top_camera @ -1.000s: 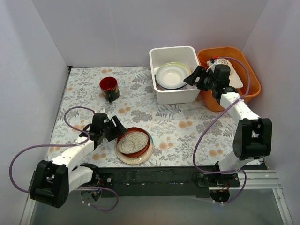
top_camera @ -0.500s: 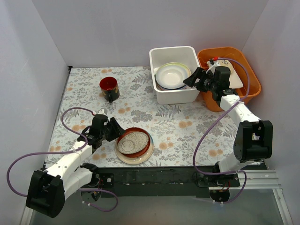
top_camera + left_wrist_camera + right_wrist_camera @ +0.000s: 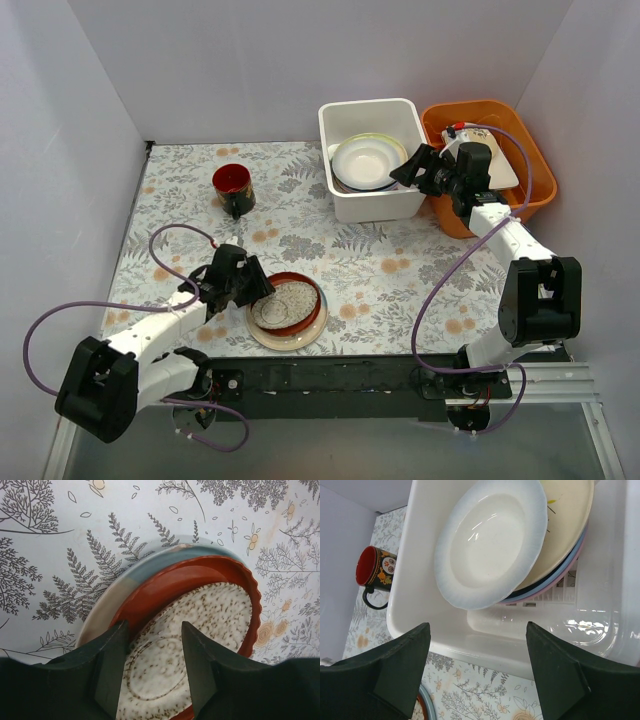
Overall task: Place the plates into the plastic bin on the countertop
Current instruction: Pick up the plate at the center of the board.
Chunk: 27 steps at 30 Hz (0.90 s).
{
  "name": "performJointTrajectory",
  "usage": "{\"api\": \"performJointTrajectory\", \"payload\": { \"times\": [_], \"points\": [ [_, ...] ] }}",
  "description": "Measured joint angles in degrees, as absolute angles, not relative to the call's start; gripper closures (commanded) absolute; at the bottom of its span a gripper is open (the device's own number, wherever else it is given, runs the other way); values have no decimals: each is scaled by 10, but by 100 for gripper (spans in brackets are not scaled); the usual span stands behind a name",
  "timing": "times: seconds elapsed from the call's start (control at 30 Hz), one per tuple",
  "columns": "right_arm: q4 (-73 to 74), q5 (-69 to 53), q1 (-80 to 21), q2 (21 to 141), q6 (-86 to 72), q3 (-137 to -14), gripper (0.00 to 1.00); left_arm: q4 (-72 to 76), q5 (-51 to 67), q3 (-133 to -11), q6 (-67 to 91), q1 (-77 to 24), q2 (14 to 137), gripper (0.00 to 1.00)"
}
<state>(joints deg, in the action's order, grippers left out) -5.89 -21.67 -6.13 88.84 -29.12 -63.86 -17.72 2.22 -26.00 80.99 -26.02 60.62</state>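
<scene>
Dish [image 3: 210,620], near edge hidden by left tool [image 3: 153,630]

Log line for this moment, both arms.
left pincer: over speckled dish, grip unclear | right pincer: open at plastic bin | plates: some binned, stack on countertop

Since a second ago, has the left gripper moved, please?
Barely: the left gripper is still over the left rim of the unmoved red-brown plate.

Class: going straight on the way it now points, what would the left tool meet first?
Probably the speckled oval dish in the red-brown plate; the left tool points straight at it, though depth is unclear.
</scene>
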Motion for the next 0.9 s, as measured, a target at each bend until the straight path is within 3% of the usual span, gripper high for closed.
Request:
{"api": "performJointTrajectory", "payload": {
  "times": [0.13, 0.23, 0.27, 0.47, 0.9],
  "points": [
    [-60, -219, -61, 888, -291, -638, 16, -175, 22, -261, 808, -265, 621, 58],
    [-60, -221, -61, 888, -291, -638, 16, -175, 22, -262, 807, -269, 630, 73],
    [-60, -223, -61, 888, -291, -638, 16, -175, 21, -262, 806, -269, 632, 83],
    [-72, -227, -61, 886, -291, -630, 16, -173, 39, -264, 797, -276, 645, 100],
    [-74, -229, -61, 866, -291, -611, 17, -171, 51, -269, 792, -279, 646, 100]
  ]
}}
